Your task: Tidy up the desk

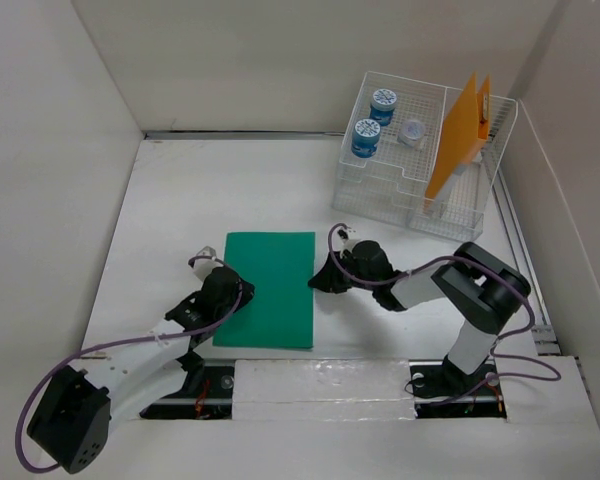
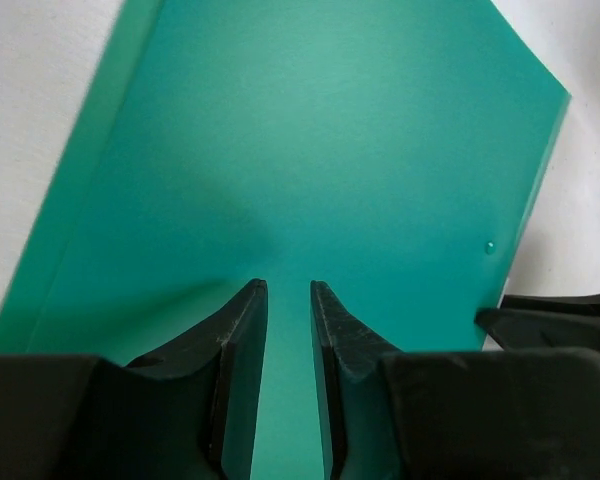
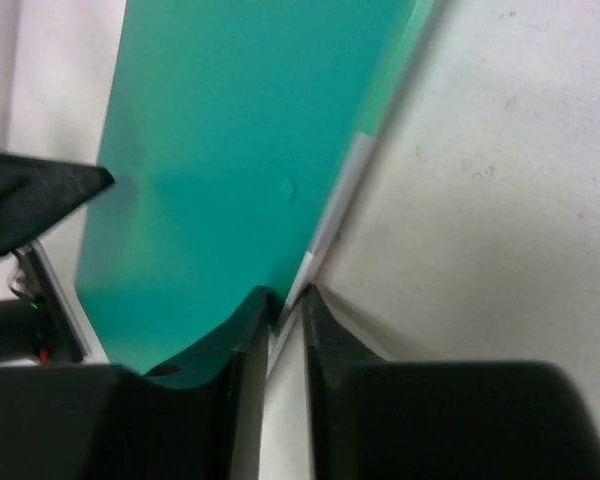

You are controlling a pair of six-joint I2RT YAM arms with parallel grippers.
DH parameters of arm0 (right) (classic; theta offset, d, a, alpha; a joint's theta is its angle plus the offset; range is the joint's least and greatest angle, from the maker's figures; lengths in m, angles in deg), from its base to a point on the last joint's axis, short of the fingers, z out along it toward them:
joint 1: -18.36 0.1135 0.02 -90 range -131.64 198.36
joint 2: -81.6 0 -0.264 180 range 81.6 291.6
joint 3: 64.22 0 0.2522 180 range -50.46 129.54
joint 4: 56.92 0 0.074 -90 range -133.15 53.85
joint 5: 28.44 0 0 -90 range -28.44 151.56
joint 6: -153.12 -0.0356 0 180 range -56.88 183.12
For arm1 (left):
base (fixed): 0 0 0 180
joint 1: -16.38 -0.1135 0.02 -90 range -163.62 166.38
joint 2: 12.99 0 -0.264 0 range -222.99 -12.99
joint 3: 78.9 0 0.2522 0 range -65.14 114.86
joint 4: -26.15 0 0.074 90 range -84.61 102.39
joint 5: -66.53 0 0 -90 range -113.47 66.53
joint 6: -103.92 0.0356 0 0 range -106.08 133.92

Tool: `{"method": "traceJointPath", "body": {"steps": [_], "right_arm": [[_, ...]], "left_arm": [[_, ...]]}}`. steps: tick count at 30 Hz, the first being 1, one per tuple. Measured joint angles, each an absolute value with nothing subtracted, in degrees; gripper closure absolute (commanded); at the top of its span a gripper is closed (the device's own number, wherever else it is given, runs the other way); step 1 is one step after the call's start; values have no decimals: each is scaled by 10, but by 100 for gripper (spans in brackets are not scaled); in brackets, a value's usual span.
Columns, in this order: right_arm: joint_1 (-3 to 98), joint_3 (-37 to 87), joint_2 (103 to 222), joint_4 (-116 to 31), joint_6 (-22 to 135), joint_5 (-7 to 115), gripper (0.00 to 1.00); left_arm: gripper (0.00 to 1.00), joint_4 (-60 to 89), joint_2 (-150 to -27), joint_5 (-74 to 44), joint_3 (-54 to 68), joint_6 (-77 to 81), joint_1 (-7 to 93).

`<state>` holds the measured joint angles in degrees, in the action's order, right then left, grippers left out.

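A green folder (image 1: 270, 288) lies flat on the white desk (image 1: 180, 200), in front of both arms. My left gripper (image 1: 242, 292) rests over the folder's left edge. In the left wrist view its jaws (image 2: 289, 292) stand a narrow gap apart with only the green cover (image 2: 320, 130) showing between them. My right gripper (image 1: 318, 282) is at the folder's right edge. In the right wrist view it (image 3: 285, 300) is closed on the folder's pale edge (image 3: 330, 220), one finger over the green cover (image 3: 230, 120) and one on the desk side (image 3: 500, 200).
A white wire-mesh organizer (image 1: 380, 195) stands at the back right. It holds two blue-lidded jars (image 1: 366, 137), a small clear jar (image 1: 412, 132) and an upright orange folder (image 1: 458, 140). Off-white wall panels (image 1: 50, 180) close in the left, back and right sides.
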<state>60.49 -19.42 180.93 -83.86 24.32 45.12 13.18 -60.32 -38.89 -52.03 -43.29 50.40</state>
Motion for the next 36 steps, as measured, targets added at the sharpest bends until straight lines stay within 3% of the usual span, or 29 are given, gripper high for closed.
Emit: {"method": "traceJointPath", "body": {"steps": [3,8,9,11,12,14,21,25,29,30,31,32,34,36], "right_arm": [[605,-182,1820,-842,225,456,100],[592,-192,1816,-856,208,467,100],[587,-202,1806,-858,207,469,100],[576,-231,1774,-856,207,477,100],[564,-261,1718,-838,209,490,100],[560,-268,1686,-814,214,503,100],[546,-273,1472,-691,264,569,100],[520,-273,1452,-646,281,581,100],[515,-280,1451,-597,284,583,99],[515,-287,1446,-588,284,583,90],[515,-293,1440,-577,284,585,58],[515,-297,1435,-564,281,588,44],[514,-299,1432,-544,287,592,27],[513,-292,1448,-529,301,589,24]], "left_arm": [[78,134,-596,-387,-522,-432,504],[61,138,-580,-378,-528,-425,504],[52,140,-579,-374,-528,-424,504],[45,141,-575,-364,-527,-416,504],[37,141,-573,-358,-525,-413,504],[34,137,-570,-349,-511,-401,504],[36,169,-597,-321,-436,-364,504],[45,187,-630,-297,-447,-361,504],[45,191,-636,-287,-479,-362,504],[46,188,-639,-285,-484,-362,504],[46,186,-643,-284,-486,-363,504],[46,182,-647,-282,-487,-364,504],[46,175,-651,-282,-487,-369,504],[45,162,-645,-288,-487,-378,506]]}}
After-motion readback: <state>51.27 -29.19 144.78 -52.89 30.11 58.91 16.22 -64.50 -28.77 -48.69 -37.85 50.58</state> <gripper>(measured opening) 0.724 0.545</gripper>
